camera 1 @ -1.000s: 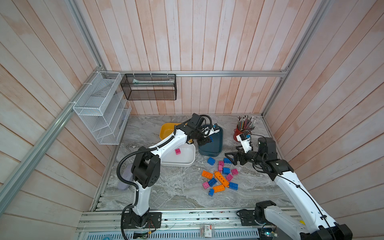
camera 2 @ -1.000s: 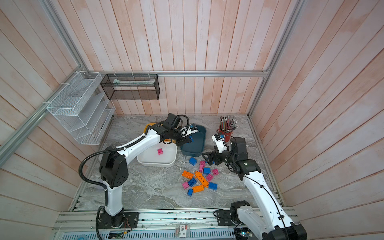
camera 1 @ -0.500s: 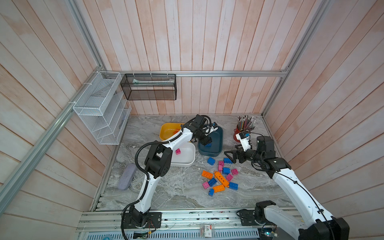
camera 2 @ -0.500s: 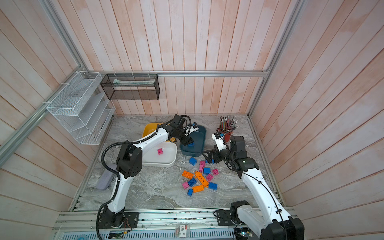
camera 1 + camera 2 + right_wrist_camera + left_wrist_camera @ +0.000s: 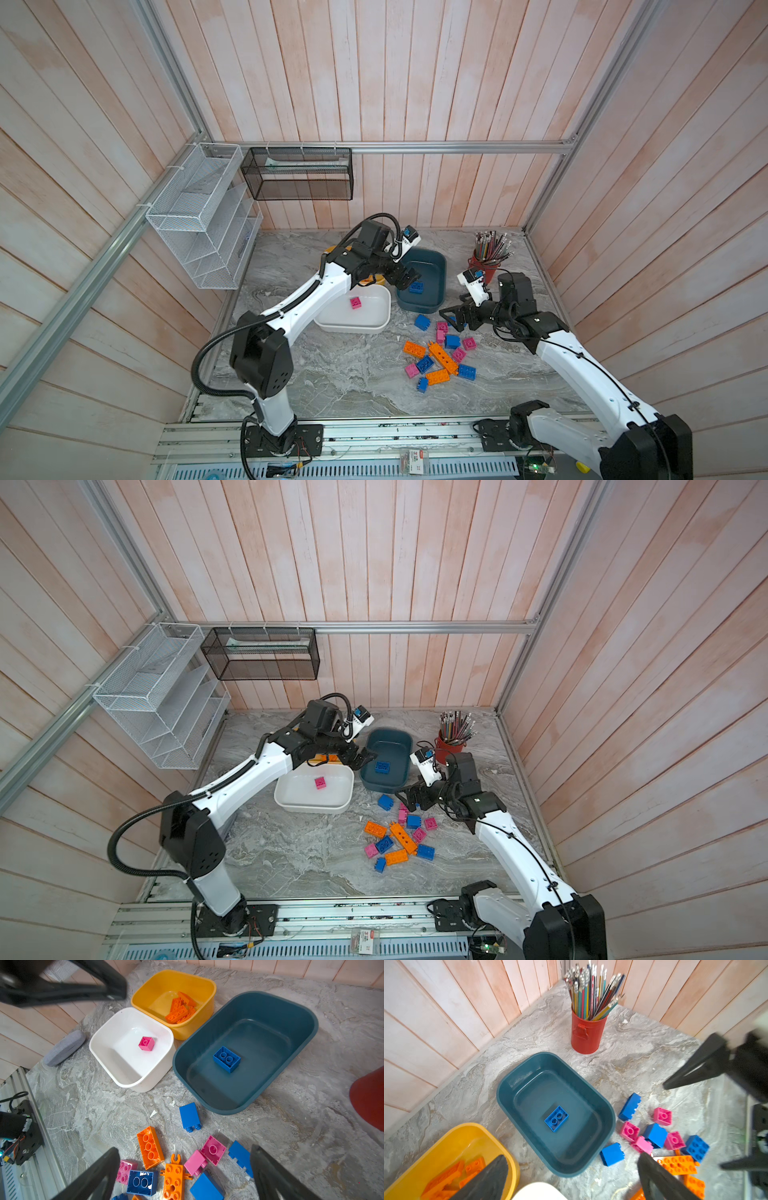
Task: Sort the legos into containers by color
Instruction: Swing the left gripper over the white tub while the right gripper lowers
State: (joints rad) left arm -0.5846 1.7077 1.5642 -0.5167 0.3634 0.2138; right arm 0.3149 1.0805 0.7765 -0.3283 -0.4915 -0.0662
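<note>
Dropped blue brick (image 5: 416, 287) now lies in the teal tub (image 5: 442, 272); left tool (image 5: 406, 279) and right tool (image 5: 448, 320) gape empty; wrist views bare orange bricks (image 5: 179, 1011) in the yellow tub (image 5: 199, 1022).

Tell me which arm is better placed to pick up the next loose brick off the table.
Right, probably. The right gripper hangs open over the loose bricks. The left gripper is open too but sits above the teal tub, farther from the pile.
</note>
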